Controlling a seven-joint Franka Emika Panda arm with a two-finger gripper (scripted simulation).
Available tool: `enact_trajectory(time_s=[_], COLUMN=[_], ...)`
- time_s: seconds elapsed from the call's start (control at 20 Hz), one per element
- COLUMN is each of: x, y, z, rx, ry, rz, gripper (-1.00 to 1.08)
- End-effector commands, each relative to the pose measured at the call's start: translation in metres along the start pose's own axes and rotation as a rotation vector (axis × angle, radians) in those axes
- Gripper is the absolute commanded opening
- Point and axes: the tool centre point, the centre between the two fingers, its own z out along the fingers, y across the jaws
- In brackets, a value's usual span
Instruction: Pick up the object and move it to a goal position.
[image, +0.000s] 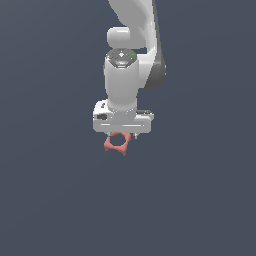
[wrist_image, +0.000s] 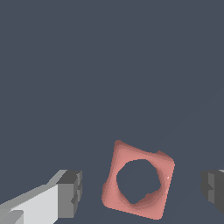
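Plain slate-grey ground, one salmon-red ring (wrist_image: 138, 181) (four-cornered) between two wide-open jaws, untouched by either.

Arm (image: 131, 30): glossy white rounded shells, dark grey joint bands, grey cap with green dot. Gripper (image: 121, 136): boxy white body; fingers (wrist_image: 70, 194) with grey pads.

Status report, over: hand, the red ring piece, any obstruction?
Hand open, fingers apart. Red ring piece between them, untouched. Nothing visible in the way.
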Motion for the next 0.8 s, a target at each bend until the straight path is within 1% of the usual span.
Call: enact_trajectory(time_s=[0.0,0.75], x=[0.0,-0.0019], y=[0.0,0.0031], z=[0.0,0.0009], rx=[0.0,-0.003], ry=[0.0,-0.005], rz=[0.0,-0.039], gripper=[0.68,0.68])
